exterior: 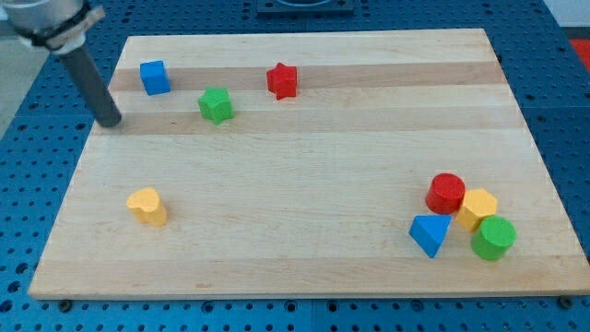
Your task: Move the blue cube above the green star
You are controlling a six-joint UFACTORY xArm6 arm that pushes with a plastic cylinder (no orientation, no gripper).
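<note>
**Tip at the board's left edge, blue cube untouched near top-left corner**

Near to far (bottom of the view counted as near). Bottom-right corner cluster: green cylinder point(493, 239) lowest, blue triangle point(430, 234) to its left, yellow hexagon point(477, 208) just above the cylinder and touching it, red cylinder point(446, 193) touching the hexagon's left side. Yellow block point(147, 205) sits alone toward the bottom-left, well apart from all else; shape hard to call, rounded.

Further up, my tip point(112, 121) rests on the board point(304, 175) by the left edge, rod slanting up and left out of view. No jaws on this tool, just a bare rod, grasping nothing, touching no block.

Green star point(216, 104) lies right of the tip, apart from it. Blue cube point(155, 77) sits near the top-left corner, up and left of the star, up and right of the tip, not touching either. Red star point(282, 80) is farthest along the top edge, right of the green star.
</note>
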